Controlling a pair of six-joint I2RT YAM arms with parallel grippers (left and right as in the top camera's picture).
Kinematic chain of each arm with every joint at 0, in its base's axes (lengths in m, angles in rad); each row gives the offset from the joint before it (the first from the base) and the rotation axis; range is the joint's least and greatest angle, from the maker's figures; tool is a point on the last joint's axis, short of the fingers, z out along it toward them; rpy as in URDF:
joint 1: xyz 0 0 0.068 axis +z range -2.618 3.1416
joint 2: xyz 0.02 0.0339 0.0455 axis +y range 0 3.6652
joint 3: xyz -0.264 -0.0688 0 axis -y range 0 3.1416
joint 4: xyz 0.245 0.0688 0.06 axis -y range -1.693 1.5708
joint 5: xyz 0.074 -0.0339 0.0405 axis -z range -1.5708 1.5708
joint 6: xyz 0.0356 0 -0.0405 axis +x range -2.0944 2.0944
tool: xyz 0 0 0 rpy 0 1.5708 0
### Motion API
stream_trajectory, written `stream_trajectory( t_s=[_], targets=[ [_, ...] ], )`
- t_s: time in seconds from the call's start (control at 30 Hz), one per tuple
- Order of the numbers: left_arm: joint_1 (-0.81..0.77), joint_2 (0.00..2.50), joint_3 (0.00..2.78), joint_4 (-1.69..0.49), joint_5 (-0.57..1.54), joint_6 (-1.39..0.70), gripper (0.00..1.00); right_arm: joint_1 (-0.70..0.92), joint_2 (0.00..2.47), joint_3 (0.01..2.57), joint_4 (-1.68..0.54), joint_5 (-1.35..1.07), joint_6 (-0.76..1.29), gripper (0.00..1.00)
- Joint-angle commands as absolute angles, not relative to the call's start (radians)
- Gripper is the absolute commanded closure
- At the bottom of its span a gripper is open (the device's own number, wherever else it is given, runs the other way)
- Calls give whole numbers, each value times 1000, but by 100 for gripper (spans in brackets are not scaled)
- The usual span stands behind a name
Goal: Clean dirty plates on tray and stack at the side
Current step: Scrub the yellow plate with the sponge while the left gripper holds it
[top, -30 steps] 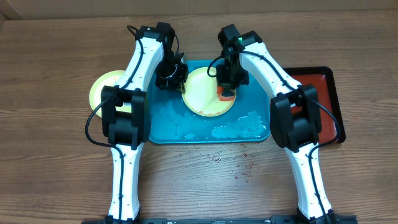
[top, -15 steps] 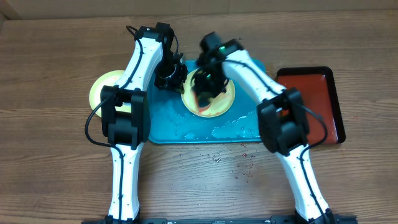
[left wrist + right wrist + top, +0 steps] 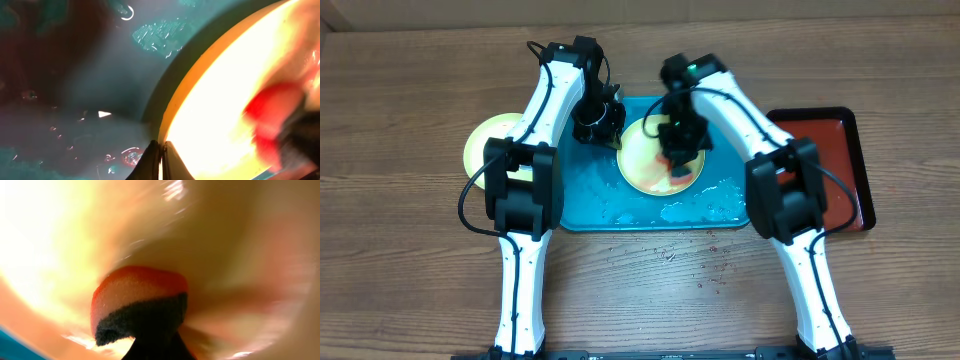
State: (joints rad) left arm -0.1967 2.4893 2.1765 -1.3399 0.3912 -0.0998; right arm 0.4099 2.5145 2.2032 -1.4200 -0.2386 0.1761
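Brown wood-grain table (image 3: 410,260); turquoise tray (image 3: 590,200) lies midway between left and right edges, nearer the far edge, its floor wet, red specks (image 3: 667,255) on the wood just nearside. My left claw (image 3: 160,152) is pinched tight on the rim of the yellow-green plate (image 3: 640,165) in the tray; my right claw (image 3: 678,152) is clamped on an orange-and-black sponge (image 3: 135,297) pressed to its face. Second plate (image 3: 483,145) just left of the tray; dark red tray (image 3: 840,150) toward the right edge.

Yellow plate (image 3: 640,166), turquoise tray (image 3: 590,196), orange sponge (image 3: 136,296)
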Motion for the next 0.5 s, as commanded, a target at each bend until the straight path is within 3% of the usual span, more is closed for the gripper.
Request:
stream_trajectory(
  t_s=[0.0, 0.33, 0.47],
  targets=[
    [-201, 2484, 2179, -1342, 416, -81, 96, 368, 2555, 2221, -1379, -125, 218, 96],
    [-201, 2484, 2179, -1334, 416, -74, 96, 422, 2555, 2212, -1133, -429, 210, 96],
    [-201, 2484, 2179, -1327, 416, -74, 96, 476, 2555, 2212, -1139, -459, 213, 96]
  ],
)
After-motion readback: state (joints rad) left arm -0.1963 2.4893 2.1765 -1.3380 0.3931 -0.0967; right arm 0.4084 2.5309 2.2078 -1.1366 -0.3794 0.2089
